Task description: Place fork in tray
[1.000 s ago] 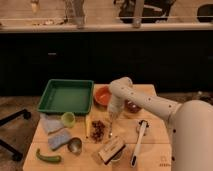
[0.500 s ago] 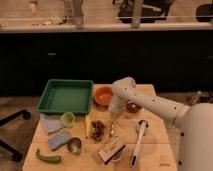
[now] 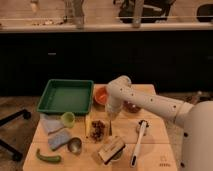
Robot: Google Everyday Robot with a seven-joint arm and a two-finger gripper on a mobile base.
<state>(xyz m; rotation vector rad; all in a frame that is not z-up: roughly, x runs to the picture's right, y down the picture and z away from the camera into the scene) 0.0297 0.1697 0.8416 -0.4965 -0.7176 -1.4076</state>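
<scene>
The green tray (image 3: pixel 66 95) sits at the back left of the wooden table and looks empty. My gripper (image 3: pixel 111 116) points down over the middle of the table, just right of the tray and in front of the orange bowl (image 3: pixel 100 95). A slim dark-silver sliver, apparently the fork (image 3: pixel 110 128), runs straight down from the gripper's tip towards the table. It is held in the gripper.
A white-handled brush (image 3: pixel 139 142) lies at the front right. A bunch of dark grapes, a small green cup (image 3: pixel 68 118), a metal cup (image 3: pixel 75 145), grey-blue cloths (image 3: pixel 52 131), a green vegetable (image 3: pixel 48 157) and a box (image 3: pixel 111 149) crowd the front. A dark bowl (image 3: pixel 132 106) sits behind the arm.
The gripper, with the fork, has shifted only slightly over the middle of the table. Nothing else has moved.
</scene>
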